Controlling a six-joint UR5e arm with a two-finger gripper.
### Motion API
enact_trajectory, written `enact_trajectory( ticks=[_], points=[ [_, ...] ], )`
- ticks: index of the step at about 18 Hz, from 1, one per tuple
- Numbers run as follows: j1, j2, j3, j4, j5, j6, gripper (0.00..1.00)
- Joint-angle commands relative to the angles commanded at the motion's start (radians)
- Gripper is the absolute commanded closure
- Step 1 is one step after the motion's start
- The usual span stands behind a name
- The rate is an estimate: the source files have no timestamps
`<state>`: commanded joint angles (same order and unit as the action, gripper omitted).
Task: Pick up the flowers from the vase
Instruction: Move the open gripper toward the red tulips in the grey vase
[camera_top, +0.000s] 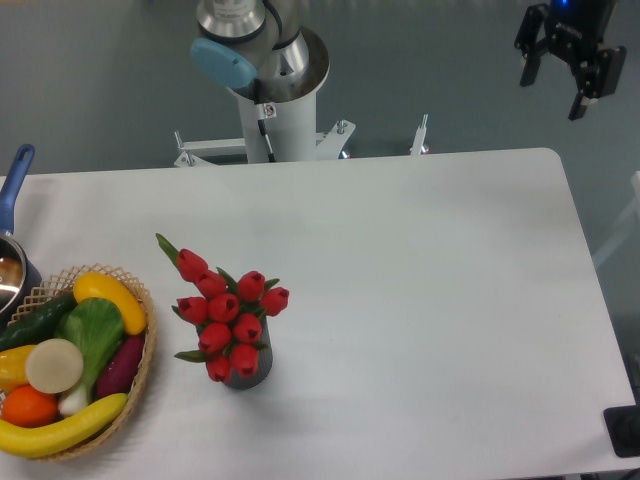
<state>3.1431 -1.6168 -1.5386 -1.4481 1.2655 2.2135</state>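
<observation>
The flowers (228, 308) stand in the vase (250, 372) on the white surface (430, 300), just beside a basket (140, 385) of fruit and vegetables. The fingers (560, 88) hang far away, up in the top right corner, off past the surface's back edge. They are spread apart and hold nothing.

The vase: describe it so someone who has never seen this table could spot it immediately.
On the white table, look at the front left, just right of the woven basket of fruit and vegetables. There a bunch of red tulip buds stands in a small dark grey vase, mostly hidden beneath them and the only dark, upright container on the tabletop.
</observation>
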Motion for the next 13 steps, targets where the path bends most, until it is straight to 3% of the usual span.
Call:
enact_trajectory(
  ticks=[5, 8, 11, 13],
  points=[
    [-0.015, 0.009, -0.018, 0.002, -0.005, -0.003, 0.00],
    [-0.029, 0.015, -0.050, 0.005, -0.078, -0.137, 0.00],
    [-0.095, 0.034, -0.118, 0.116, -0.106, -0.354, 0.00],
    [-0.133, 0.043, -0.178, 0.262, -0.106, -0.496, 0.00]
  ],
)
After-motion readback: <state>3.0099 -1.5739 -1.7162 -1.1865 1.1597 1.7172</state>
